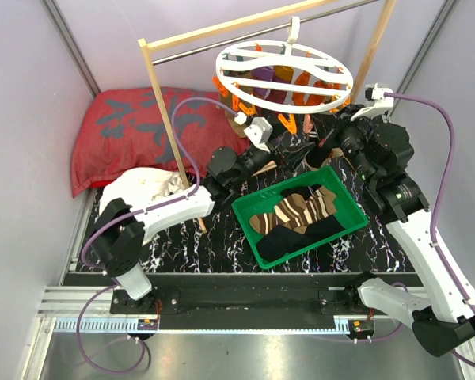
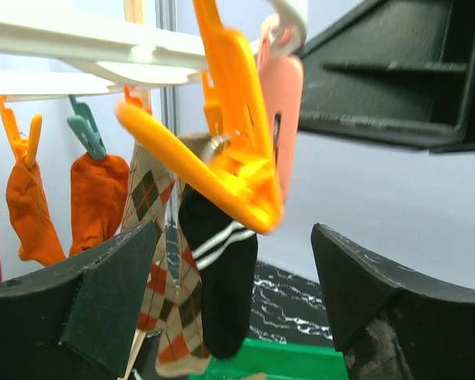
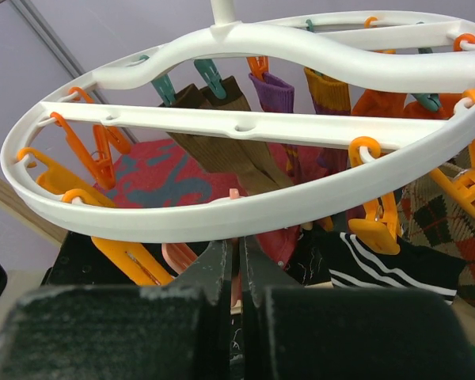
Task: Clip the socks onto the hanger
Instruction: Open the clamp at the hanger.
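**Visitor:** Where are your pincers sitting right now?

**Me:** I am holding my left pincer (image 2: 236, 237) with its jaws wide apart. One jaw is on each side of an orange clip (image 2: 237, 158), and neither is touching it. My right pincer (image 3: 237, 253) is pressing its jaws fully together just below the rim of the hanger (image 3: 245, 212). I cannot tell whether any fabric is caught between them.

**Visitor:** And the hanger and the socks?

**Me:** The hanger is dangling by its hook from the rod (image 1: 191, 51) above the far edge of the counter (image 1: 190, 245). A black sock (image 2: 226, 293) with white stripes is hanging directly under that orange clip, against an argyle sock (image 2: 154, 198). Striped socks (image 1: 289, 214) are lying in the green basket (image 1: 246, 234) at the middle of the counter, so I am judging the job only partway done.

**Visitor:** What is worrying you?

**Me:** The hanger is swinging free on its hook, so a sideways nudge from either arm could tilt it and carry the clip out from between my jaws. If I am squeezing the clip's handles, I am opening it, and the black sock could be dropping out unless my other pincer has hold of it. If I am closing off-centre, the smooth plastic may be slipping loose and snapping back. A pink clip (image 2: 283, 103) is sitting just behind, and I could be catching that too. Both arms are also crowding under the same side of the ring, so they risk bumping each other.
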Available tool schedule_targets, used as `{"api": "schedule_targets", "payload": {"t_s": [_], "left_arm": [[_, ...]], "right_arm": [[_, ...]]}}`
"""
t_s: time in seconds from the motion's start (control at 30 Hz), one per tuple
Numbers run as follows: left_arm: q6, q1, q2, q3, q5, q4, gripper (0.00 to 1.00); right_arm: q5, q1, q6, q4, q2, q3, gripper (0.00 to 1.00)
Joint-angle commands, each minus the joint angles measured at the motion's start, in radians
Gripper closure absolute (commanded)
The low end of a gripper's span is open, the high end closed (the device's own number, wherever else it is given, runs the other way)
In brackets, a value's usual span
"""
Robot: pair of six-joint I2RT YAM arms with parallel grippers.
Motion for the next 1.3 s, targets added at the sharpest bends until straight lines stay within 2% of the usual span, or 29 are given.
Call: {"api": "schedule_targets", "payload": {"t_s": [0.0,0.13,0.23,0.27,0.33,0.37,0.47,0.5,0.53,0.57,0.63,0.7,0.8,1.0,1.27], "left_arm": [[0.005,-0.007,0.02,0.066,-0.053,0.131,0.2],[-0.001,-0.013,0.032,0.081,-0.07,0.161,0.29],[-0.004,-0.019,0.032,0.083,-0.071,0.175,0.4],[-0.002,-0.022,0.032,0.083,-0.071,0.177,0.47],[0.001,-0.024,0.032,0.084,-0.077,0.174,0.54],[0.004,-0.027,0.032,0.081,-0.079,0.174,0.61],[0.007,-0.03,0.032,0.078,-0.083,0.18,0.72],[0.005,-0.032,0.031,0.071,-0.086,0.186,0.81],[0.011,-0.038,0.029,0.068,-0.09,0.187,0.85],[0.019,-0.041,0.025,0.065,-0.088,0.186,0.89],[0.037,-0.05,0.022,0.06,-0.097,0.174,0.97],[0.039,-0.053,0.019,0.052,-0.102,0.161,1.0],[0.039,-0.053,0.019,0.049,-0.108,0.149,1.0],[0.034,-0.053,0.019,0.045,-0.111,0.121,1.0],[0.031,-0.053,0.009,0.045,-0.097,0.095,1.0]], "right_arm": [[0.003,0.007,0.021,0.026,-0.018,-0.01,1.0],[0.001,0.007,0.026,0.029,-0.02,-0.013,1.0],[0.001,0.007,0.029,0.032,-0.023,-0.017,1.0],[0.001,0.004,0.031,0.032,-0.024,-0.019,1.0],[0.0,0.007,0.034,0.032,-0.024,-0.022,1.0],[0.0,0.007,0.035,0.029,-0.026,-0.025,1.0],[-0.003,0.006,0.035,0.031,-0.029,-0.031,0.98],[-0.003,0.006,0.035,0.032,-0.029,-0.031,0.97],[-0.003,0.006,0.035,0.032,-0.033,-0.034,0.93],[-0.003,0.007,0.035,0.032,-0.035,-0.037,0.82],[0.0,0.007,0.037,0.034,-0.046,-0.039,0.68],[0.006,0.006,0.038,0.041,-0.053,-0.044,0.57],[0.012,0.007,0.031,0.046,-0.069,-0.048,0.47],[-0.034,0.006,-0.011,0.054,-0.072,-0.045,0.32],[-0.086,0.007,-0.037,0.074,-0.024,-0.019,0.32]]}}
